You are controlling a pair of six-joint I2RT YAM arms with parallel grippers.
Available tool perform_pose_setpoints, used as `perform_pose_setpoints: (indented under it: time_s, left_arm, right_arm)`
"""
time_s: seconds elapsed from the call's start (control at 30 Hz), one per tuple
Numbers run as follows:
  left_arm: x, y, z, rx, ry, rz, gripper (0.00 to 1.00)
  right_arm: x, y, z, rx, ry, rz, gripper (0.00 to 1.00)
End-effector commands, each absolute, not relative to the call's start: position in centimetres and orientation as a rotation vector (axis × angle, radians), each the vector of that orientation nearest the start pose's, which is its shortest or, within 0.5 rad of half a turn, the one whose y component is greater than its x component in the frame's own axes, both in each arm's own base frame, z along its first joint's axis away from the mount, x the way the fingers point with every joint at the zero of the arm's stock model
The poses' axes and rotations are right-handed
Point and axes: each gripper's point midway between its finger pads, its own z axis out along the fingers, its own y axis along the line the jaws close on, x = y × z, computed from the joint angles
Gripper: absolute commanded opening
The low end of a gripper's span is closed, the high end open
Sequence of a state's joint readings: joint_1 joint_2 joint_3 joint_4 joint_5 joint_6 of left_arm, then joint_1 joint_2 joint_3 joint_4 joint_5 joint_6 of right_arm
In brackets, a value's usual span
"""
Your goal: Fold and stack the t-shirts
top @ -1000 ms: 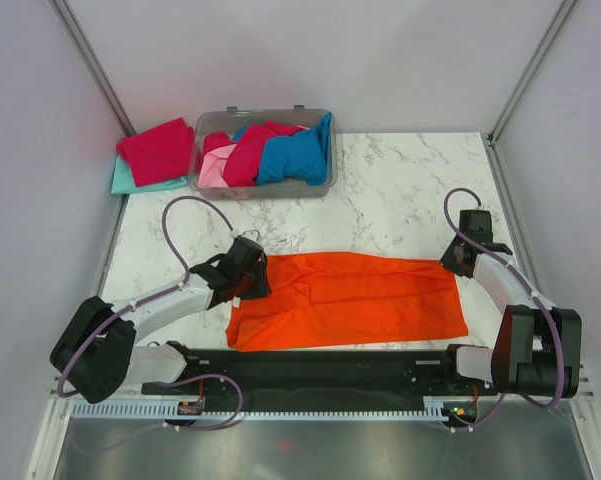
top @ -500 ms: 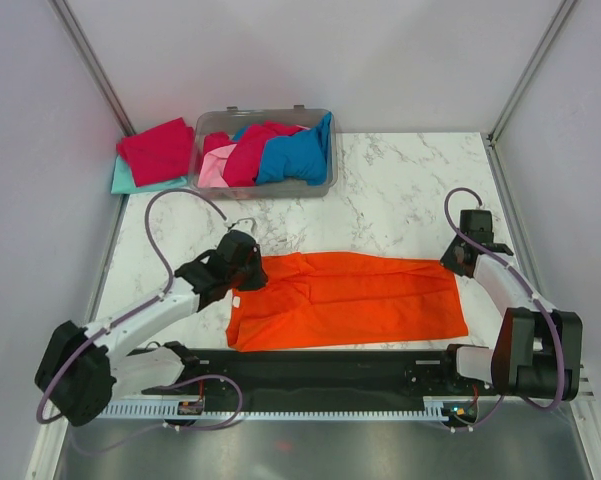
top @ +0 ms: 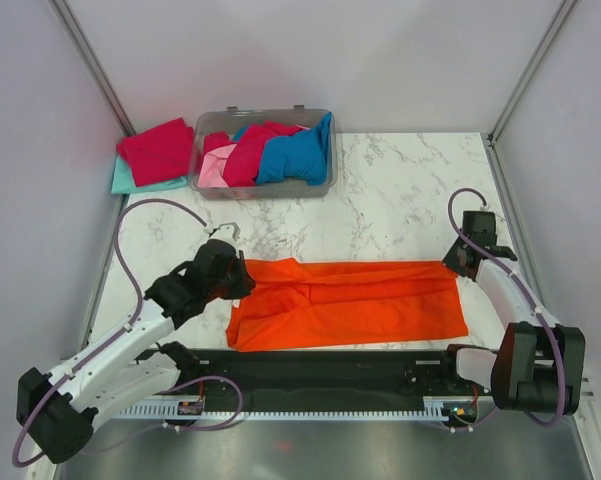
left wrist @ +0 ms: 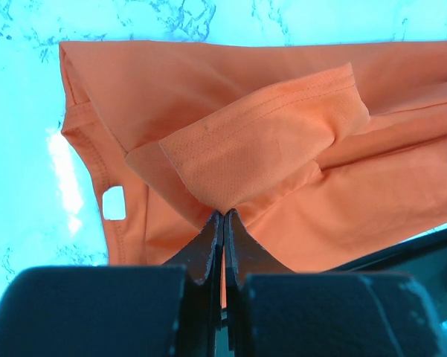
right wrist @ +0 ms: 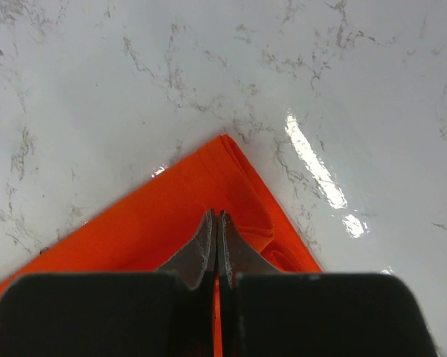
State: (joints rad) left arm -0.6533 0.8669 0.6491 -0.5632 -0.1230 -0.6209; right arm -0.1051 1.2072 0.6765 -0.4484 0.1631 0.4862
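The orange t-shirt (top: 350, 305) lies flat on the marble desk (top: 390, 195), stretched between both grippers. The left gripper (left wrist: 223, 216), jaws pressed together, pinches a raised fold of cloth at the shirt's left end. The right gripper (right wrist: 216, 217), jaws likewise closed, pinches the shirt's far right corner. Well beyond the left gripper, a clear bin (top: 270, 189) holds crumpled t-shirts (top: 280, 150).

Marble table (top: 400, 200): orange t-shirt (top: 360, 305) near front, bin (top: 263, 191) and teal t-shirt (top: 130, 183) at back
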Motion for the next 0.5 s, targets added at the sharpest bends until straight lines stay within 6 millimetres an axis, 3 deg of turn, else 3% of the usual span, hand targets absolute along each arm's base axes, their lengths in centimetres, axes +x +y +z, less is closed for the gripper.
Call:
perform_pose_setpoints:
  time_s: [0.0, 0.13, 0.27, 0.3, 0.4, 0.47]
  left_arm:
    - [19.0, -16.0, 12.1, -0.052, 2.412, -0.544, 0.02]
    - [17.9, -16.5, 11.6, -0.071, 2.441, -0.602, 0.02]
    - [17.0, -16.7, 11.0, -0.13, 2.473, -0.649, 0.06]
    - [16.1, -17.1, 10.8, -0.13, 2.505, -0.695, 0.14]
    - [14.5, -17.5, 10.2, -0.173, 2.549, -0.772, 0.32]
    - [13.5, -17.9, 10.6, -0.177, 2.546, -0.83, 0.39]
  right_arm:
    - [27.2, -5.0, 7.5, 0.864, 2.334, -0.117, 0.0]
    - [26.6, -5.5, 8.1, 0.937, 2.262, -0.125, 0.04]
    - [25.9, -5.2, 7.3, 1.004, 2.252, -0.095, 0.39]
    - [25.8, -5.3, 7.4, 1.014, 2.243, -0.091, 0.59]
    - [26.0, -5.7, 8.0, 1.045, 2.204, -0.087, 0.81]
    - [26.6, -5.8, 9.2, 1.042, 2.168, -0.07, 0.82]
